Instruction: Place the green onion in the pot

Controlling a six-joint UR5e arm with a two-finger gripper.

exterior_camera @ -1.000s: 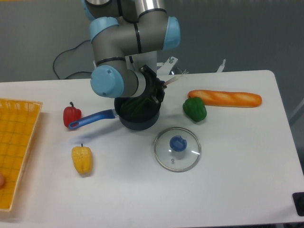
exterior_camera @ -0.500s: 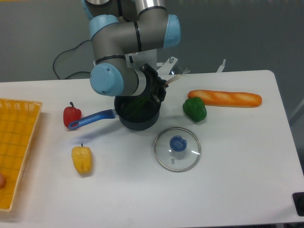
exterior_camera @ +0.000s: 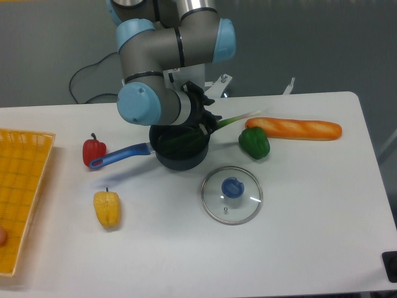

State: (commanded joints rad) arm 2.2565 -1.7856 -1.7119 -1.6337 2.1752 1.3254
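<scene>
Hand (exterior_camera: 205,118) fingers hidden — arm covers the pot (exterior_camera: 180,152) rim.

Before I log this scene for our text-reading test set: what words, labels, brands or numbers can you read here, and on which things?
None can be read.
Arm: no visible lettering on its grey and blue shells.
Pot, lid, basket: no labels or marks show.
Bread and peppers: plain surfaces.

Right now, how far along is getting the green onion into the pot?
Mostly done: the green onion lies with its dark stalks in the pot, pale end jutting over the rim toward the bread. The gripper hangs just above; jaws unclear. Left: confirm release and pull away.
</scene>
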